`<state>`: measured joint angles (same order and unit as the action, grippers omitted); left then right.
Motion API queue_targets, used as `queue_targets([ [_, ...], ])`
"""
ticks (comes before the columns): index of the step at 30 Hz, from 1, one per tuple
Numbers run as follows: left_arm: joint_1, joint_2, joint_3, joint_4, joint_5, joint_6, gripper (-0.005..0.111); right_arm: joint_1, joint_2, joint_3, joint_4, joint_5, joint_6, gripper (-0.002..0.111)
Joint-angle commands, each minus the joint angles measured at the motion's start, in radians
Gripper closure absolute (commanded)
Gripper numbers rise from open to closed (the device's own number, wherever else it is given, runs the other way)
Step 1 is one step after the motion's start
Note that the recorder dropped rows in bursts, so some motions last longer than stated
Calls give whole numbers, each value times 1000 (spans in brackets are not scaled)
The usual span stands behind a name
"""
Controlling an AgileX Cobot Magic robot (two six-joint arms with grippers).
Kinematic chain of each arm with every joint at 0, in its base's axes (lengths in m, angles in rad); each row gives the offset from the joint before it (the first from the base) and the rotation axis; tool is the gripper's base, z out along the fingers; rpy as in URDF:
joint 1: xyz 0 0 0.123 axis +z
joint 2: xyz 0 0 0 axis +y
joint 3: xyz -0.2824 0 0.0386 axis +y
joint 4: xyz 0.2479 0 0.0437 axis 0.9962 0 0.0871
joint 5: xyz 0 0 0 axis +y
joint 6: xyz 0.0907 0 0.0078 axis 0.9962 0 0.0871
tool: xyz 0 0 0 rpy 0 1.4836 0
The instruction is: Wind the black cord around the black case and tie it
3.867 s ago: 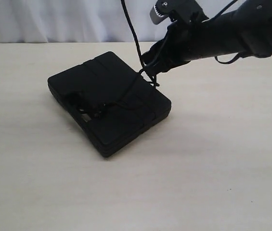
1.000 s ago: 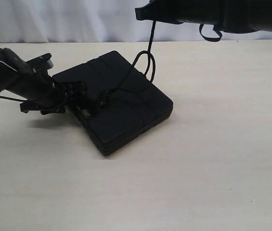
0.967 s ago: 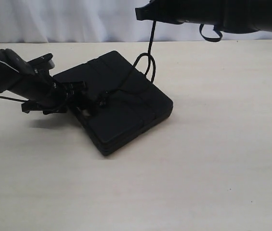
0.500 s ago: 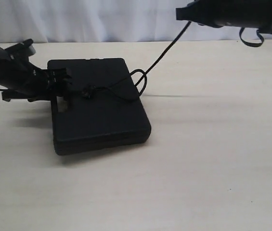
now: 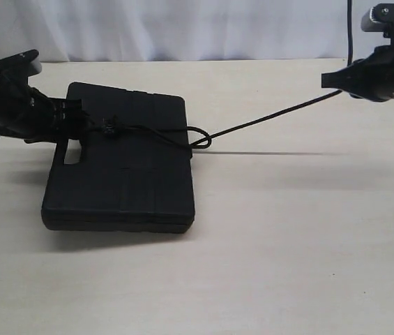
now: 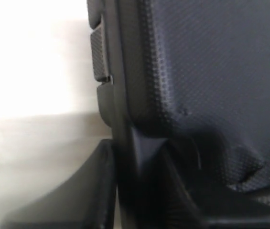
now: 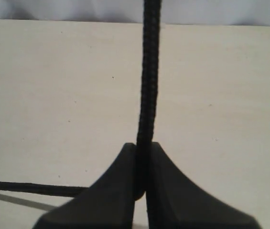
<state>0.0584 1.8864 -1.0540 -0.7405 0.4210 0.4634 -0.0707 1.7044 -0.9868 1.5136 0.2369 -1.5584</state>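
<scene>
**A:** Where is the black case (image 5: 123, 167) now?

**B:** It is tilted, its left side held up off the surface (image 5: 287, 237), toward 9 o'clock in the exterior view. Half a second ago it sat less square to the camera. It has since swung round and shifted toward 9 o'clock, so its near edge points to about 6 o'clock.

**A:** And the left gripper (image 5: 71, 118)?

**B:** It is at the case's 10 o'clock corner, just above the handle cut-out (image 5: 71, 155), as it was before. The wrist view shows a ribbed wall of the case running between its two fingers, so it is clamped on the case.

**A:** What changed with the black cord (image 5: 266, 120)?

**B:** Quite a lot. The right gripper (image 5: 329, 80) was high, near 1 o'clock. Now it is lower and further out, close to 2 o'clock by the frame edge. The cord used to climb steeply from the case. It now runs at a shallow slant, straight and off the surface, between 2 and 3 o'clock.

**A:** Is it gripped?

**B:** Yes. The right wrist view shows the braid pinched tightly between the closed fingers.

**A:** And on the case itself?

**B:** The small knot (image 5: 109, 128) rests on the lid near the left gripper. The loop (image 5: 200, 139) at the case's 3 o'clock edge is smaller than it was.
</scene>
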Motion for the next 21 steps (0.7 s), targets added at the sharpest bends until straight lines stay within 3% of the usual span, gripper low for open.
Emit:
queue_targets([
  [1,6,2,-6,29,-37,6,107,-65,-9,35,-4,-34,-33,104],
  [13,6,147,-6,23,-118,6,107,-89,-3,63,-4,-29,-56,104],
  [21,6,169,-6,14,-155,2,107,-91,69,63,21,-124,-56,104],
])
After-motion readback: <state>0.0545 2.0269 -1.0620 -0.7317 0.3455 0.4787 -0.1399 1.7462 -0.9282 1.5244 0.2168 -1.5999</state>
